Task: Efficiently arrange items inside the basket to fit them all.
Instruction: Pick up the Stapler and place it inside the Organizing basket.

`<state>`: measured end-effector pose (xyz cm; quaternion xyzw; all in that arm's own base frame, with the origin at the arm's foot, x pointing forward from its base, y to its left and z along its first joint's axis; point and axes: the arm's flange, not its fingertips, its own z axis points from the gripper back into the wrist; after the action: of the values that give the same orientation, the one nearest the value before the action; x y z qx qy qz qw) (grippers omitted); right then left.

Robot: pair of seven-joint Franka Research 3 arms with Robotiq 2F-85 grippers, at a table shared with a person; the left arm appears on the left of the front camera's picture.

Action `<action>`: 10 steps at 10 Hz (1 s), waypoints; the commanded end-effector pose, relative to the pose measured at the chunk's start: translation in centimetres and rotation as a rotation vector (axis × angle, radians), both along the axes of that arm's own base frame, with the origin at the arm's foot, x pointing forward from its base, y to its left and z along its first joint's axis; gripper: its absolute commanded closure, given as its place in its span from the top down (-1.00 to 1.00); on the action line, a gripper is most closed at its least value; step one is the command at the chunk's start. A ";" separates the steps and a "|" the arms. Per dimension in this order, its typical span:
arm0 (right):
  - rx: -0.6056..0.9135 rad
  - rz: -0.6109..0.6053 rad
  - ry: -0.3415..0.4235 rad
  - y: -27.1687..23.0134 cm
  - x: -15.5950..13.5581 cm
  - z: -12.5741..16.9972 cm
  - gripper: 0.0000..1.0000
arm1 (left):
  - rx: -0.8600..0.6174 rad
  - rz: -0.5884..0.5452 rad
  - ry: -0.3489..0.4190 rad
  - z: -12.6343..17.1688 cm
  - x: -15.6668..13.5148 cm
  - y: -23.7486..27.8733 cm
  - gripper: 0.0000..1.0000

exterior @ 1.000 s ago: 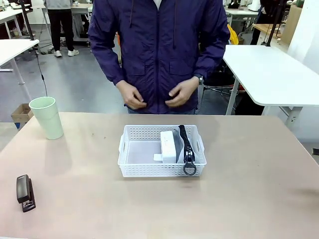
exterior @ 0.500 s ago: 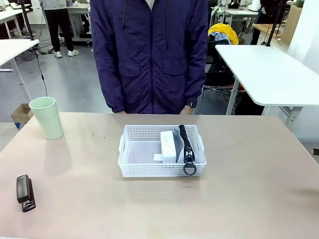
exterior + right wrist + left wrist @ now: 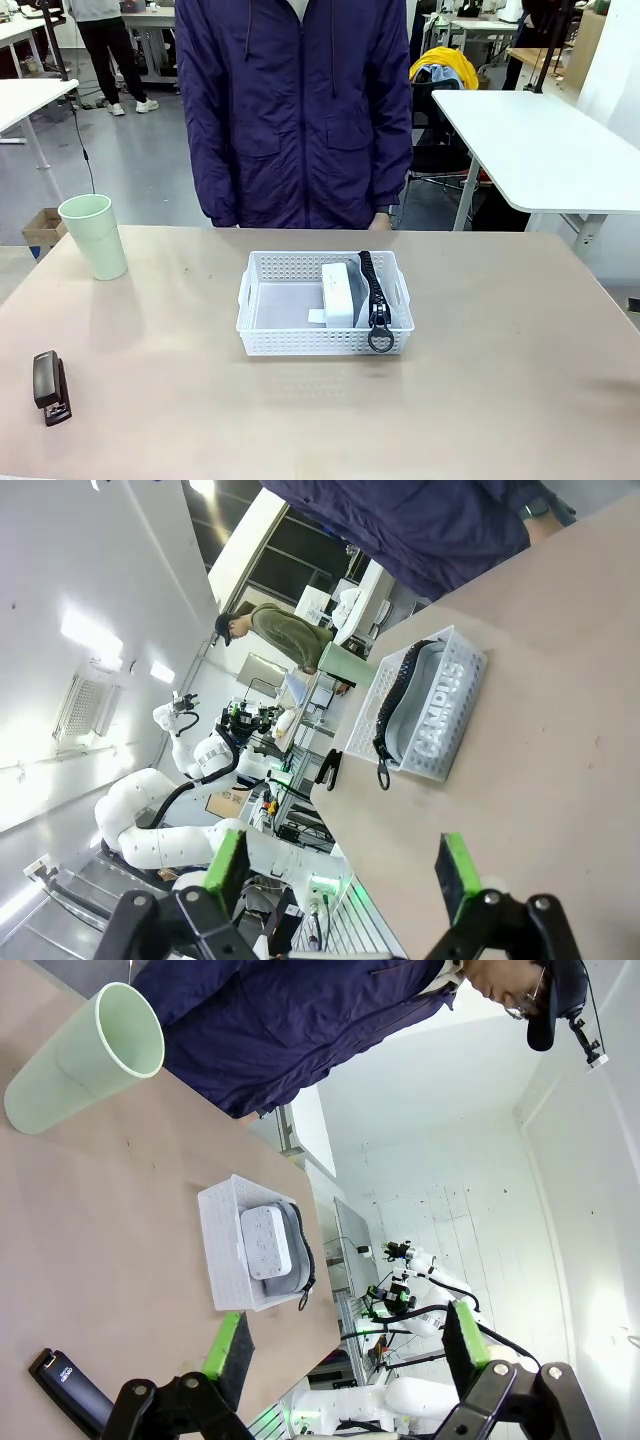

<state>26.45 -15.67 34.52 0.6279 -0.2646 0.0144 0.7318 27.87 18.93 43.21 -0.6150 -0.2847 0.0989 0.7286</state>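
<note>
Left gripper (image 3: 345, 1340): jaws wide, empty. Right gripper (image 3: 343, 865): jaws wide, empty. Basket (image 3: 320, 343): centre of table (image 3: 500, 380); holds white box (image 3: 337, 293) on edge, grey pouch (image 3: 375, 295) just beside it, rightward. Black stapler (image 3: 51, 387): near left. Green cup (image 3: 94, 236): upright, far left.

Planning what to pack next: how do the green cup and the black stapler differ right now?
The cup is pale green and tall; the stapler is black and low. The cup stands upright with its mouth up, while the stapler lies flat. The cup sits toward the far edge, the stapler near the robot's edge. Both rest on the table, to the left of the basket and outside it.
</note>
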 end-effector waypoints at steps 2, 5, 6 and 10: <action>0.017 -0.009 0.001 0.1 -0.1 0.4 1.00 | 0.000 0.000 0.000 0.0 0.0 0.0 1.00; 0.017 -0.009 0.001 0.1 -0.1 0.4 1.00 | 0.246 -0.312 0.045 4.0 -0.7 -3.3 1.00; 0.017 -0.009 0.001 0.1 -0.1 0.4 1.00 | 0.375 -0.367 0.103 5.2 -1.0 -4.4 1.00; 0.017 -0.009 0.001 0.1 -0.1 0.4 1.00 | 0.851 -0.495 0.287 4.7 -0.9 -12.6 1.00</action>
<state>26.46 -15.69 34.51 0.6278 -0.2645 0.0140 0.7319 26.87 8.58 49.30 -0.3494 -0.0673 -0.1018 0.9290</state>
